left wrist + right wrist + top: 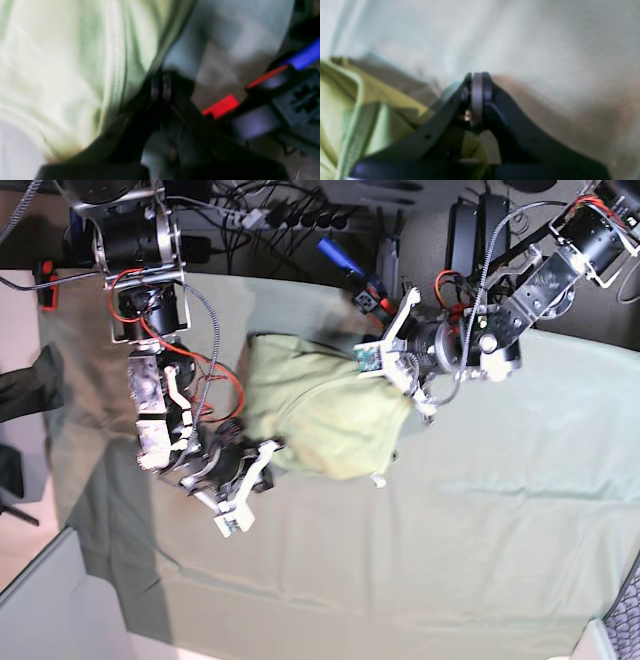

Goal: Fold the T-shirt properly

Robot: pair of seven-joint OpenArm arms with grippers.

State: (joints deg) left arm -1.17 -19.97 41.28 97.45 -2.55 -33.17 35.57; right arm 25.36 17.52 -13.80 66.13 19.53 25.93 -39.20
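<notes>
- The T-shirt (325, 415) lies folded into a compact, fairly smooth bundle on the grey-green tablecloth (480, 520) covering the surface, toward its far side between the two arms.
- The left tool (160, 88) has its tips pressed together at the shirt's edge, with the pale green hem (117, 65) running just beside it; the blur hides whether cloth is pinched.
- The right tool (477, 92) is closed too, tips meeting, with olive fabric (350, 112) folded beside and beneath it.
- Cables (300, 215) crowd the far edge behind the surface.
</notes>
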